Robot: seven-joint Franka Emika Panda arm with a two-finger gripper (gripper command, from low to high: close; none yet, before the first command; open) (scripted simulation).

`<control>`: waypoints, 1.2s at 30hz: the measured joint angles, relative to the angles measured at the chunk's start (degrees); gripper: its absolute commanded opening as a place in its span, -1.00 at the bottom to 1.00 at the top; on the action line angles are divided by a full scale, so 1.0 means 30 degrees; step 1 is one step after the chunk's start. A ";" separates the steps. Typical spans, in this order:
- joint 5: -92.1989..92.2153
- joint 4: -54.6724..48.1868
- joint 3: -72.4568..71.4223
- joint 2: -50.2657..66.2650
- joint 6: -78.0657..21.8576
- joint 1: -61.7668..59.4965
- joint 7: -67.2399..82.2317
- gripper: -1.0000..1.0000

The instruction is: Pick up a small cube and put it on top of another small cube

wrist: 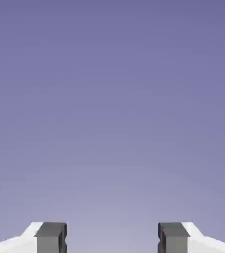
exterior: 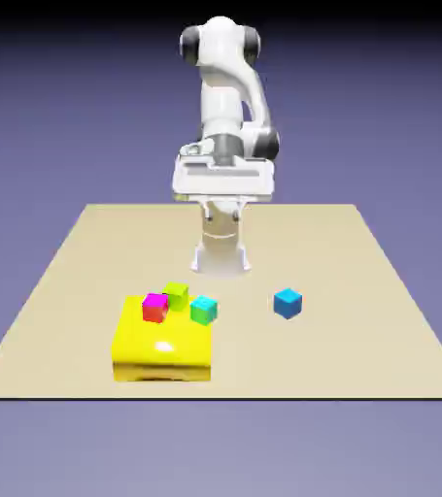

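Several small cubes lie on the tan table (exterior: 380,320) in the exterior view. A blue cube (exterior: 287,303) stands alone toward the right. A magenta cube (exterior: 154,308), a lime-green cube (exterior: 176,296) and a teal cube (exterior: 203,310) cluster at the far edge of a big yellow block (exterior: 162,347); whether they rest on it or behind it I cannot tell. My gripper (exterior: 223,186) hangs high above the table's far side, well away from every cube. In the hand view the gripper (wrist: 112,238) is open, with only backdrop between the fingertips (wrist: 50,237).
The big yellow block takes up the near left of the table. The arm's base (exterior: 221,254) stands at the table's far middle.
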State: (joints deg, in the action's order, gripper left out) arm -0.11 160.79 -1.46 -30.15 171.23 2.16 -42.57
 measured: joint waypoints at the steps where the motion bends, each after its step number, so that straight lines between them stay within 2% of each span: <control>1: -0.0030 -0.0057 -0.0404 0.0692 -0.0766 0.0407 -0.0030 0.00; 15: -0.0448 -0.0844 -0.5942 1.0186 -1.1277 0.5952 -0.0447 0.00; 22: -0.3132 -0.0442 -0.4090 1.4334 -0.6949 0.7041 -0.2350 0.00; 23: -0.3171 -0.0437 -0.4063 1.4395 -0.6885 0.7056 -0.2378 -1.00; 25: -0.3162 -0.0436 -0.4066 1.4396 -0.6884 0.7052 -0.2371 -1.00; 31: -0.0434 -0.0838 -0.5984 1.0248 -1.1214 0.5939 -0.0437 -1.00; 33: -0.0394 -0.0844 -0.6039 1.0187 -1.1278 0.5988 -0.0409 -1.00; 34: -0.0899 -0.0931 -0.5234 0.9791 -1.1599 0.6662 0.0421 -1.00; 36: -0.1915 -0.1104 -0.3950 0.8991 -1.2241 0.5174 0.2084 -1.00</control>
State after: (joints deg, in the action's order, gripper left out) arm -5.86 157.48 -13.31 -3.18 134.51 17.68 -36.32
